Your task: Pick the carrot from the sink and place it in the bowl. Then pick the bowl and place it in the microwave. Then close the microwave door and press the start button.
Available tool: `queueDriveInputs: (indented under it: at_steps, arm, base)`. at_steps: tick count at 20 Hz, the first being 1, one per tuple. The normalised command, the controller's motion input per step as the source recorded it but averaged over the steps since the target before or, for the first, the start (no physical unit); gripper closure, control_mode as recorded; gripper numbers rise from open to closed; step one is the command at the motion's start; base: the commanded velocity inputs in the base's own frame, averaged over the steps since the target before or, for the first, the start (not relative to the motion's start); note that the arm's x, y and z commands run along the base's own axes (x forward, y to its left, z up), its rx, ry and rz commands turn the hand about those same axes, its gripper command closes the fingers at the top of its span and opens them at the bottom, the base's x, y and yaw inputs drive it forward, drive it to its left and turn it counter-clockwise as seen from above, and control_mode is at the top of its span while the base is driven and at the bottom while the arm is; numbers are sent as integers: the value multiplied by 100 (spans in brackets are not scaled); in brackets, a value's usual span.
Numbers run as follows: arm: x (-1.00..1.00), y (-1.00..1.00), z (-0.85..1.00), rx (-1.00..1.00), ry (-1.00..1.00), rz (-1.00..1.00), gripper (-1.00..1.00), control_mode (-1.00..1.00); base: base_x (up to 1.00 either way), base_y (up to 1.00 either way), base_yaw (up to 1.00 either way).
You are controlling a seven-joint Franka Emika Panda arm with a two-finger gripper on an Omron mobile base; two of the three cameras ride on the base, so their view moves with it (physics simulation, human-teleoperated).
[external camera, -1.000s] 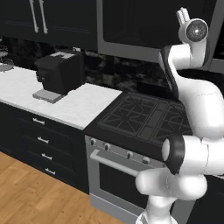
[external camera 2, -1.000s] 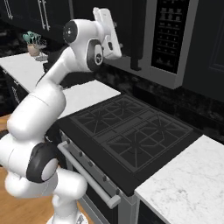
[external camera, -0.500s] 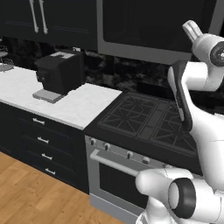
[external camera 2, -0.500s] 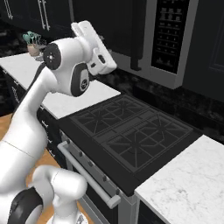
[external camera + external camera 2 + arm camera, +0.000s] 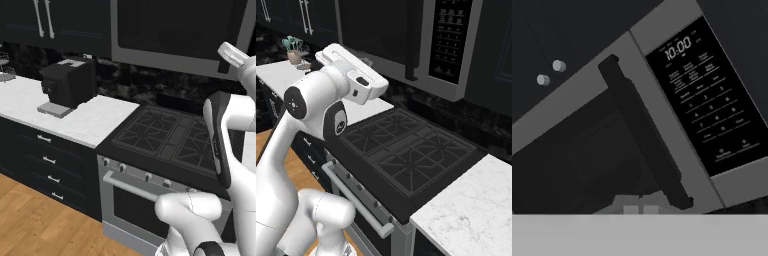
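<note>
Grey-framed and boxy, the wide microwave (image 5: 662,115) hangs above the black gas stove (image 5: 406,155), and its large door with the black glass window (image 5: 175,27) now sits flush in the frame, the dark vertical bar handle (image 5: 644,132) running down beside the dark control strip with its lit keypad (image 5: 709,97). We judge the door-closing step done.

What has changed over the last second: our white arm has swung across, its upper links moving further right in the left base view and rolling forward in the right base view, and the tool has gone from wide to shut with nothing between its tips. Those pale tips (image 5: 637,206) show pressed together at the bottom of the hand view, empty, pointing at the lower edge of the door below the handle.

We read closed tips as preparation for poking a button, so the start press looks like the step in hand. The keypad sits off to one side of where the tool aims, so the hand must shift toward the strip's lower rows first.

Behind the dark glass we cannot make out the bowl or the carrot, so we cannot confirm they are inside.
</note>
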Motion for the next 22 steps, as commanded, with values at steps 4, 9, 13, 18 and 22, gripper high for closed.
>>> queueDriveInputs:
  at_steps: [4, 9, 13, 18, 22]
  arm:
    - [-16, -4, -1, -19, 17, 0, 100, -100]
    - [1, -28, 0, -1, 15, 0, 100, -100]
    - [1, -44, 0, 0, 21, -1, 100, -100]
    - [22, -27, 8, 0, 9, -7, 100, -100]
    - [20, -26, 13, 0, 0, -5, 100, -100]
  base:
    - [0, 0, 0]
    - [0, 0, 0]
    - [0, 0, 0]
    - [0, 0, 0]
    - [0, 0, 0]
